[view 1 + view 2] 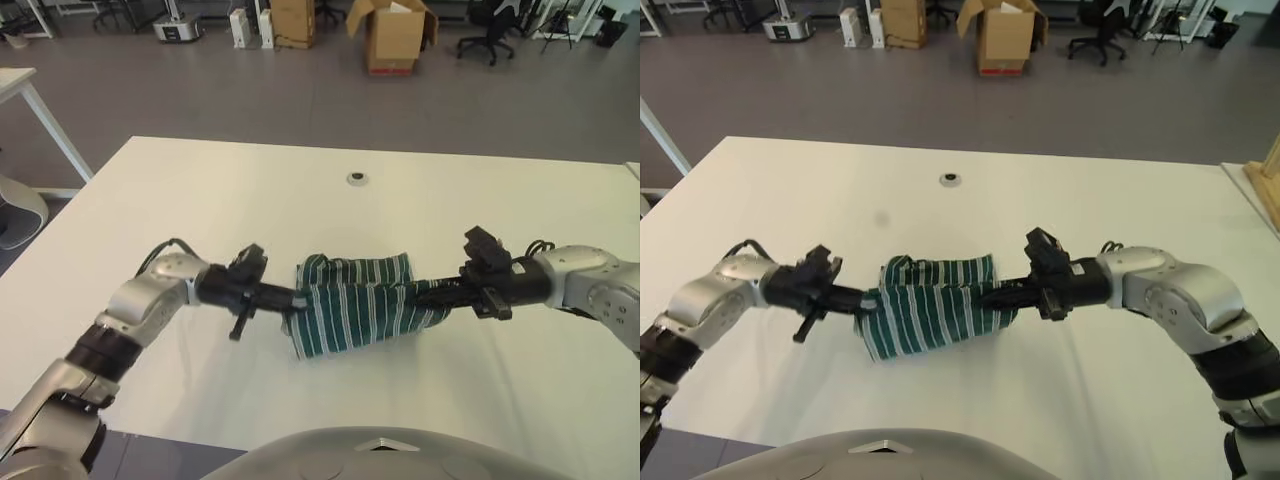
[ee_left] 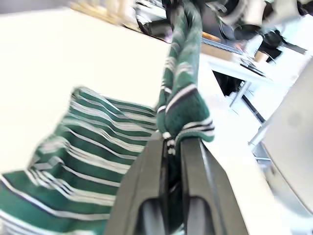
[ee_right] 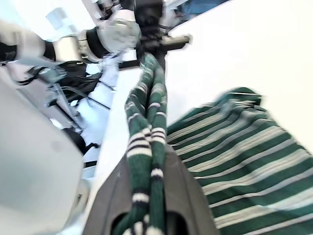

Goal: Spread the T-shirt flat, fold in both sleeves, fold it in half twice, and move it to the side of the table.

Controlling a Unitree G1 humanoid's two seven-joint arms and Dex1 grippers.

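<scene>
Left gripper (image 1: 296, 298) clamps the T-shirt's (image 1: 355, 312) nine-o'clock edge and right gripper (image 1: 422, 296) its three-o'clock edge. The bunched cloth stretches nine-to-three between them, low over the table (image 1: 200, 200), equally near both arms.

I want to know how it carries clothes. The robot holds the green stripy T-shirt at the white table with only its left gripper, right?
Not only the left. The right gripper is shut on the T-shirt too, as the right wrist view shows. The left gripper does grip the other end, at the white table.
</scene>
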